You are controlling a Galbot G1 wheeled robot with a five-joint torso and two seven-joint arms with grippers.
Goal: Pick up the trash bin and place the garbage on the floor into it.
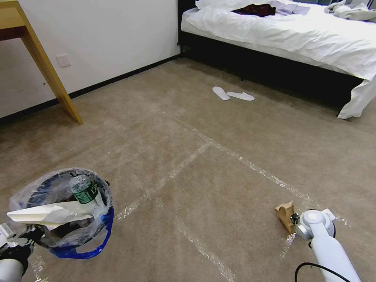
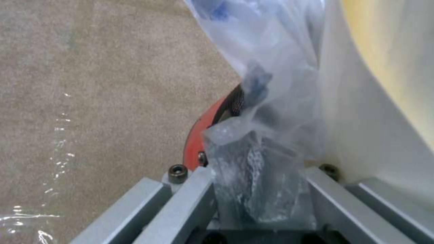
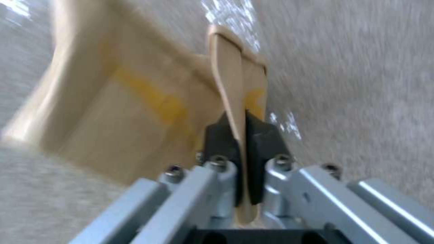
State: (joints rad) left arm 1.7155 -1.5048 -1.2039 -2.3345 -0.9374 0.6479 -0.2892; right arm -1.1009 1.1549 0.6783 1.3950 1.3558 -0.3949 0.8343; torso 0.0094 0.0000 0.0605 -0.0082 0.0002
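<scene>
The left gripper (image 1: 23,235) sits at the lower left of the head view, holding the trash bin (image 1: 64,213) up off the floor (image 1: 219,184); in the left wrist view its fingers are pressed together on the bin's rim, with the crinkly clear liner (image 2: 257,176) bunched between them and a strip of the red rim (image 2: 203,128) showing just beside; the bin tilts its mouth toward the camera, and its blue-edged bag hangs in a loop below the rim; inside it lie a green-labelled clear bottle (image 1: 84,188), standing near the far wall, and a sheet of white paper (image 1: 47,214) that juts out across the mouth toward the gripper; the right gripper (image 3: 242,135) is low at the lower right of the head view, down at the carpet where two clear tape lines (image 1: 250,166) meet; its dark pads (image 3: 262,142) pinch the upright edge of a brown paper bag (image 3: 131,112), clamped thin between them; in the head view the bag (image 1: 285,213) shows tan, just ahead of the white wrist, touching or barely off the carpet, which of the two I cannot tell; farther off, well apart from both arms, a pair of white slippers (image 1: 233,94) lies on the carpet near a bed (image 1: 297,35) with white sheets; a wooden table leg (image 1: 51,74) slants down by the wall on the left.
</scene>
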